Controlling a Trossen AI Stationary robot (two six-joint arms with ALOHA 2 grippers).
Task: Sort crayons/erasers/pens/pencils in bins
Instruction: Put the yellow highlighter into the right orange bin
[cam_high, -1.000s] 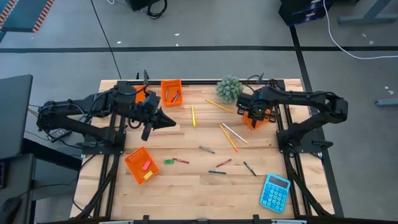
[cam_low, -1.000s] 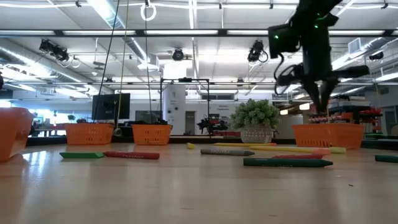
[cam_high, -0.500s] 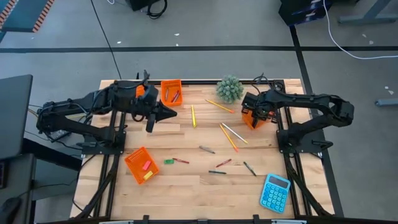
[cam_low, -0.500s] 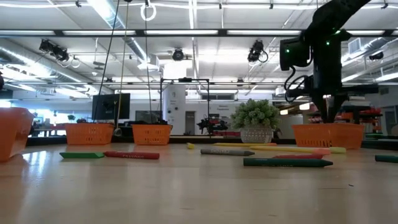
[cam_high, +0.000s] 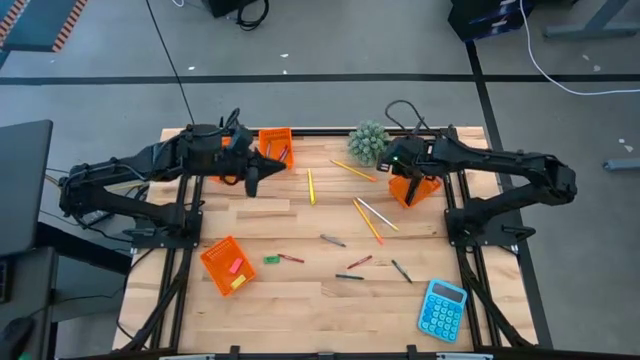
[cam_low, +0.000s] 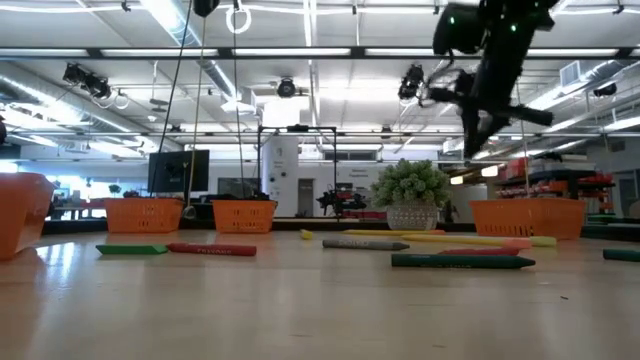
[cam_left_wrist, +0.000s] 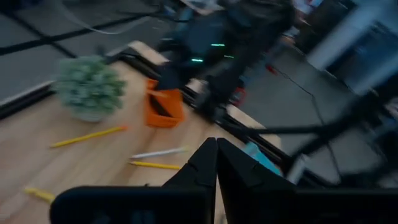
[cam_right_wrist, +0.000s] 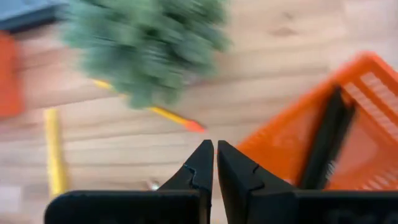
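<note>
Clutter first: small potted plant (cam_high: 369, 142) at the table's far edge, between the two far bins, just beside the right gripper (cam_high: 398, 163); blue calculator (cam_high: 443, 309) at the near right corner, well apart from everything else. Plant sits close to the far-right bin (cam_high: 412, 190), so it crowds that side. Yellow pencil (cam_high: 354, 170) lies near the plant's base.

Right gripper hangs above the table between plant and far-right bin, fingers pressed narrow w/ nothing between them; right wrist view shows a black pen (cam_right_wrist: 328, 140) lying inside that bin. Left gripper (cam_high: 252, 185) hovers near the far-centre bin (cam_high: 275, 147), fingers also pinched together, empty. That bin holds a few sticks; can't tell which kind. A fourth bin is mostly hidden under the left arm.

Near-left bin (cam_high: 224, 265) holds small blocky erasers, pink and yellow. Green eraser (cam_high: 271, 260) lies loose just beside it, w/ a red crayon (cam_high: 291, 258) next to that.

Mid-table, loose: another yellow pencil (cam_high: 310, 186) lying alone; orange pencil (cam_high: 368, 222) and whitish pencil (cam_high: 377, 213) lying near each other; grey crayon (cam_high: 333, 240), another red crayon (cam_high: 359, 262), dark green crayons (cam_high: 349, 276) and (cam_high: 401, 271) scattered toward the near side. All thin sticks, flat on the wood; crayons approx half the pencils' length.
</note>
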